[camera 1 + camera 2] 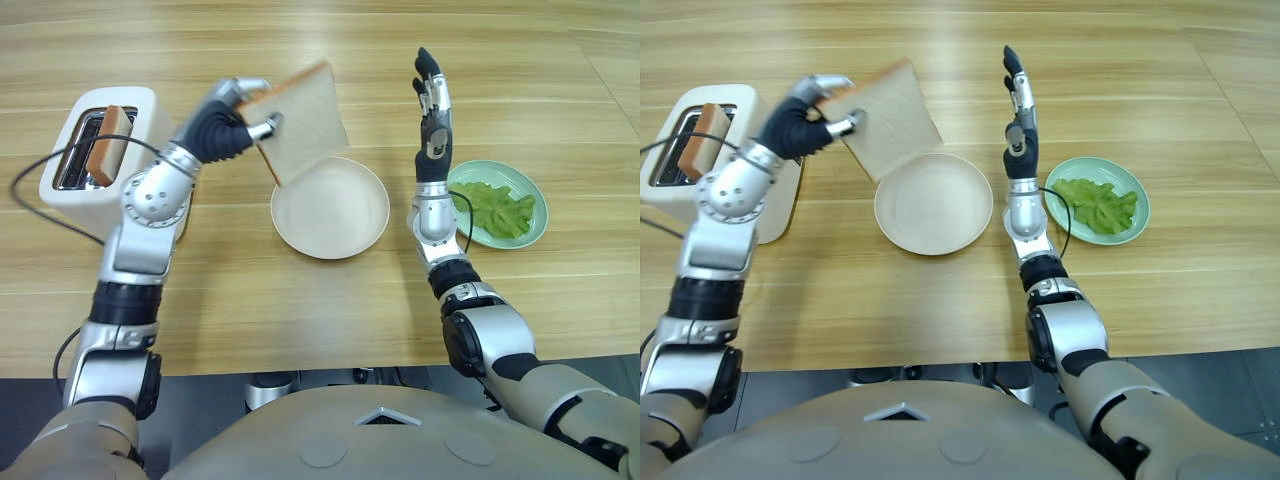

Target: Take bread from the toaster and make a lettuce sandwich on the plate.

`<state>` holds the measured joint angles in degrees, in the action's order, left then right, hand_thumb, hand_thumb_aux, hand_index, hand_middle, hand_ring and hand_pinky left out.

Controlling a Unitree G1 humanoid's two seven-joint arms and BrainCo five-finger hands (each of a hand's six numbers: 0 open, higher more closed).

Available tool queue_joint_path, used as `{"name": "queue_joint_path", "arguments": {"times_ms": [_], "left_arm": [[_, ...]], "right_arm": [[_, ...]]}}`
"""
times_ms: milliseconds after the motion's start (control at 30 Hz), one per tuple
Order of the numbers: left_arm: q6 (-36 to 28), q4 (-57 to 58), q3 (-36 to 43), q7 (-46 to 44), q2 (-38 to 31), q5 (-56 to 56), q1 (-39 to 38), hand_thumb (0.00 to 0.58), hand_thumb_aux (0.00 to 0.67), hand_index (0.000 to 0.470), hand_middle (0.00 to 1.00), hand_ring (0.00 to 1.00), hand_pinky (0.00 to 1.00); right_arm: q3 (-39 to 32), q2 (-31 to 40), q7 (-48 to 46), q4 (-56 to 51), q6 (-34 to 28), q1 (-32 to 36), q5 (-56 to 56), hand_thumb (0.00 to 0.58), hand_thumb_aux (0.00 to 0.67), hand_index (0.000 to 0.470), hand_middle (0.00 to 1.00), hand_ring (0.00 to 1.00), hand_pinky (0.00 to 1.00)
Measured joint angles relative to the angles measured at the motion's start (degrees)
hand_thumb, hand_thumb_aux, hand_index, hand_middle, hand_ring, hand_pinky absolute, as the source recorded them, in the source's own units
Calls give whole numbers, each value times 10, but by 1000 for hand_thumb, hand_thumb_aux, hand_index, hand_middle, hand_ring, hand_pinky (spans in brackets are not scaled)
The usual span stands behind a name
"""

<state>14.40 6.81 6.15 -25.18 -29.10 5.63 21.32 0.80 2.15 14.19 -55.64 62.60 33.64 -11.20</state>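
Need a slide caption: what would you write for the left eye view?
Left hand holds a bread slice near the plate; right hand open near the lettuce.

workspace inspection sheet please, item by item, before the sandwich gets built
surface: light wooden table, planked grain.
job's things: white toaster at far left, a brown-crusted bread slice standing in one slot; white bread slice held tilted over the far-left rim of the round beige plate, not yet down; lettuce leaves on a small green plate at right.
clutter: nothing seen.
hands: left hand shut on the white bread slice; right hand open, fingers straight up, between the two plates.
cables: black cord loops from the left arm over the toaster.
surroundings: dark floor below the near edge.
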Motion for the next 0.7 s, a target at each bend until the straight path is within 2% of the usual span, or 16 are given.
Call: {"name": "queue_joint_path", "arguments": {"times_ms": [100,267,400,700], "left_arm": [[34,96,34,-73,32,-26,23,580,670,460,1000,1000,1000],[72,221,69,-129,67,-23,71,580,670,460,1000,1000,1000],[114,314,84,-141,81,-4,107,580,670,460,1000,1000,1000],[166,402,96,-118,88,48,136,580,670,460,1000,1000,1000]], "right_arm": [[1,-2,-1,-5,0,5,1,0,0,0,0,0,0],[-2,-5,-1,-9,0,9,1,0,0,0,0,0,0],[-3,-6,0,-16,0,12,-2,0,0,0,0,0,0],[-4,-11,0,-21,1,12,-7,0,0,0,0,0,0]]}}
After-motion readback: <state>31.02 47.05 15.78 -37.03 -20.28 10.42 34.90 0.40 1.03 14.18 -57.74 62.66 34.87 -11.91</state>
